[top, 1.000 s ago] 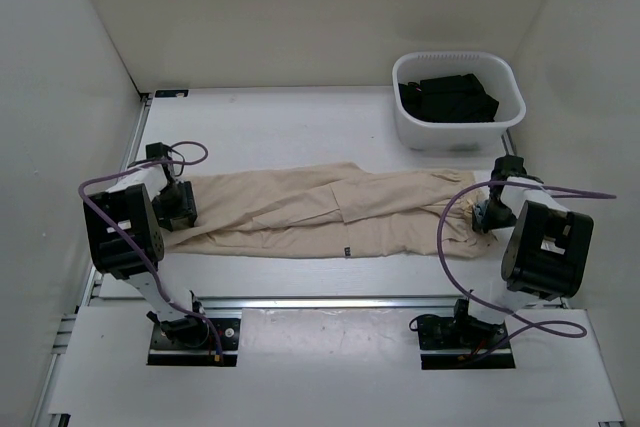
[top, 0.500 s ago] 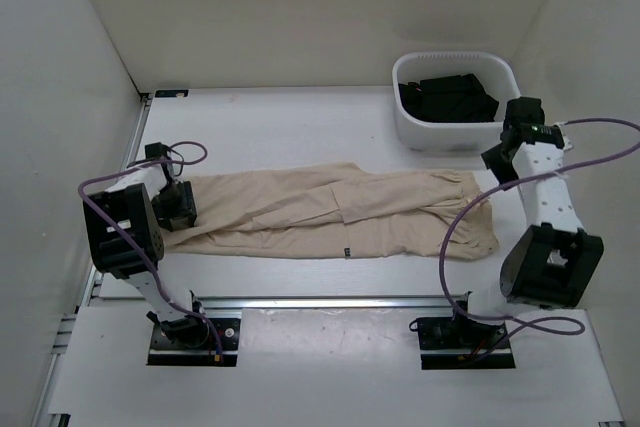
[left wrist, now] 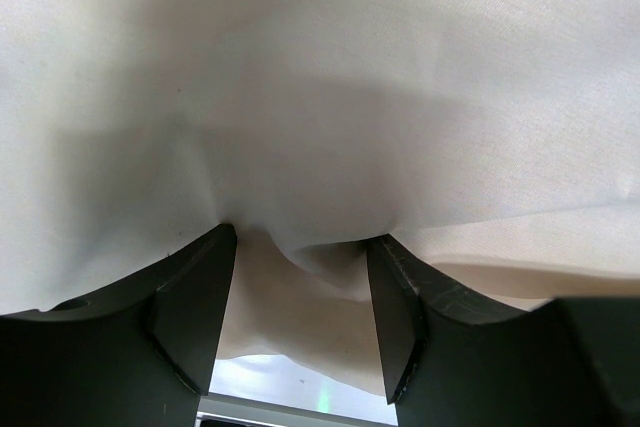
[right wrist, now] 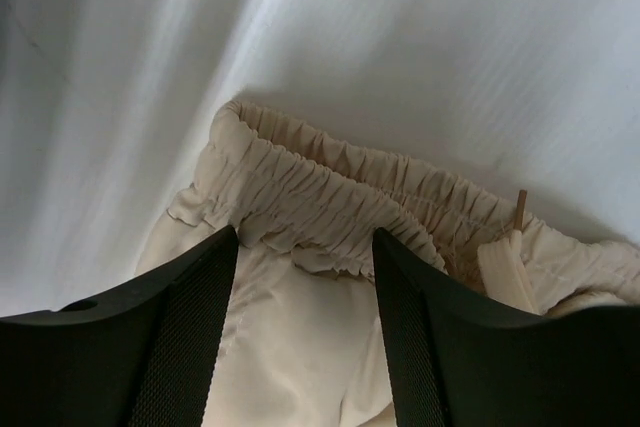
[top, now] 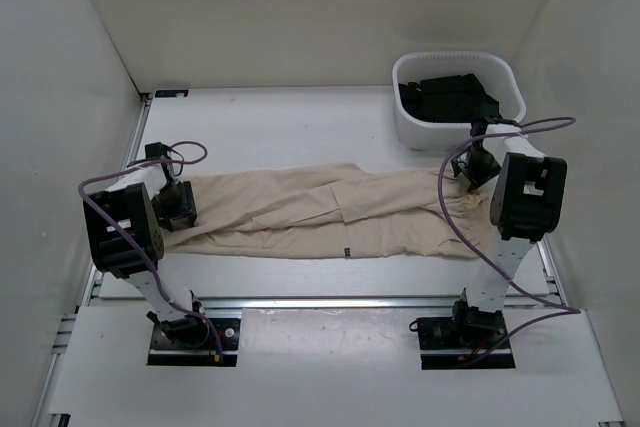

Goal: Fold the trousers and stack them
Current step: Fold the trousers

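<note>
The beige trousers lie stretched flat across the table, leg ends to the left and gathered waistband to the right. My left gripper is down on the leg ends. Its jaws stand apart, and the left wrist view shows a soft fold of the trousers sagging between them around the left gripper. My right gripper hovers over the waistband's far corner. In the right wrist view the right gripper is open, its fingers straddling the gathers without pinching them.
A white basket holding black folded garments stands at the back right, just beyond the right gripper. White walls enclose the table on three sides. Purple cables loop off both arms.
My right gripper let go of the waistband's near corner and opened. It swung up and across towards the basket, then came down at the waistband's far corner. The left arm has not moved.
</note>
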